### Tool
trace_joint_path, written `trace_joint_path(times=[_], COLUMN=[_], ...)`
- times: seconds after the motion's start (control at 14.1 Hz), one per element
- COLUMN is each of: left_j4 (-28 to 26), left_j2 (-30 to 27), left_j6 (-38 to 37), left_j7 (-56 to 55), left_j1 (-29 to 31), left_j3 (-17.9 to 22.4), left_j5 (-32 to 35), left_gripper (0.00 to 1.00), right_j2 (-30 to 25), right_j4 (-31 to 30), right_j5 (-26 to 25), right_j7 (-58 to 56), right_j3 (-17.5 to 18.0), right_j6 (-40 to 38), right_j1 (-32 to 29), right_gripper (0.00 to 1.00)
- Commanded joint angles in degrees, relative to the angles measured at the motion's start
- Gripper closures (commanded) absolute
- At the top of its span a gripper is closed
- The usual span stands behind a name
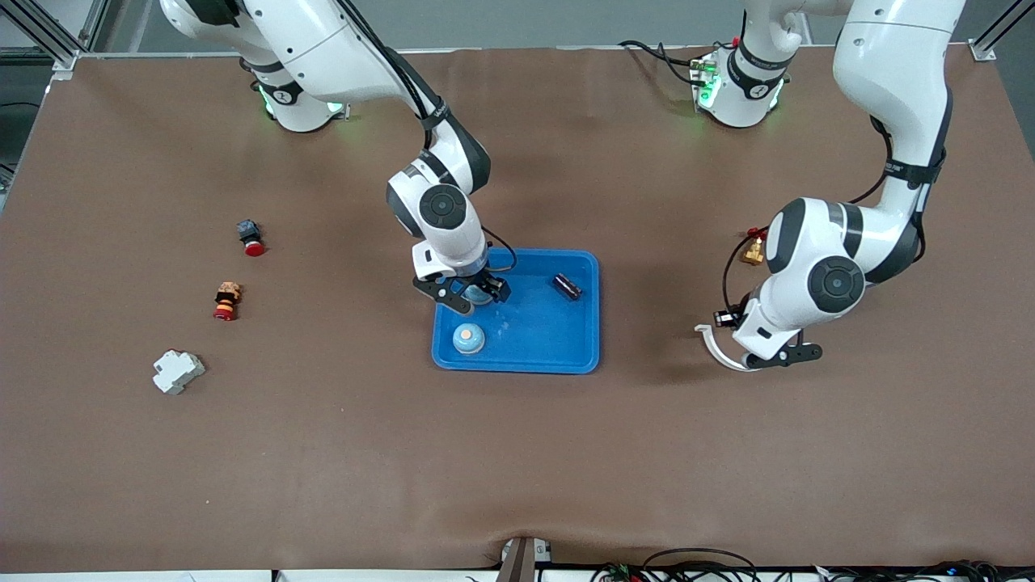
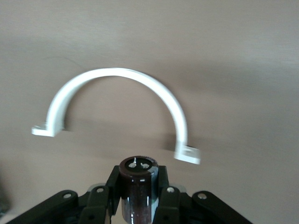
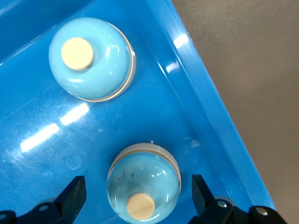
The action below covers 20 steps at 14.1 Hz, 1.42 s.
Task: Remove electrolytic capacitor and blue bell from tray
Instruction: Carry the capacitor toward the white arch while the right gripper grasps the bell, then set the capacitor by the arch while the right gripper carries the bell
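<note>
Brown table with small parts scattered on it

A brown table point(image 1: 517, 453) carries a blue tray point(image 1: 594, 323) near its middle. Toward the right arm's end lie a red-capped button point(image 1: 251, 237), a red and orange part point(image 1: 226, 301) nearer the camera, and a white block point(image 1: 177, 371) nearer still. Toward the left arm's end lie a white curved clamp point(image 1: 715, 347) and a small brass fitting point(image 1: 754, 253).

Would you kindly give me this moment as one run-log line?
left tool: shut on capacitor, over table by white clamp | right tool: open around bell in blue tray
</note>
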Motion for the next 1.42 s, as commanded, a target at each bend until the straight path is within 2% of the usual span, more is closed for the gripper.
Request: trace_joint_path(times=[0.0,0.07,0.14,0.21,0.28,0.78,0.99,1.21,1.35], left_j4=[-0.33,-0.33,-0.24,-0.15,-0.06,0.02,-0.06,-0.06,0.02], left_j2=[1.32,1.85,2.29,2.99,3.6,5.46,5.54,5.54,5.54], left_j6=[2.11,2.73,3.26,3.96,4.66,5.11,5.11,5.11,5.11], left_j7=[3.2,3.29,3.29,3.21,3.12,3.12,3.12,3.21,3.2], left_j1=[2.64,3.17,3.09,2.91,2.91,2.91,2.91,2.91,3.08], left_j3=[-0.29,-0.29,-0.29,-0.29,-0.29,-0.37,-0.29,-0.37,-0.37], left_j5=[1.6,1.6,1.6,1.6,1.6,1.6,1.6,1.6,1.6], left_gripper=[1.0,1.0,1.0,1.0,1.0,1.0,1.0,0.94,0.79], right_j2=[1.02,1.11,1.11,1.11,1.11,0.67,-1.86,-6.69,-9.77], right_j4=[1.22,1.22,1.22,1.22,1.22,1.92,2.97,2.98,2.45], right_j5=[-0.49,-0.66,-0.66,-0.66,-0.49,-0.49,-0.05,0.48,0.48], right_j7=[1.35,1.26,0.91,0.91,1.17,-0.14,-5.04,-16.37,-23.58], right_j3=[-0.52,-0.52,-0.52,-0.52,-0.43,-0.43,-0.26,-0.17,-0.25], right_j6=[-0.01,0.08,0.08,0.08,0.25,0.17,-4.73,-13.87,-19.14], right_j1=[0.58,0.75,1.01,1.02,1.02,0.4,-2.14,-7.58,-11.27], right_gripper=[0.0,0.0,0.27,0.67,1.0,1.0,1.0,1.0,1.0])
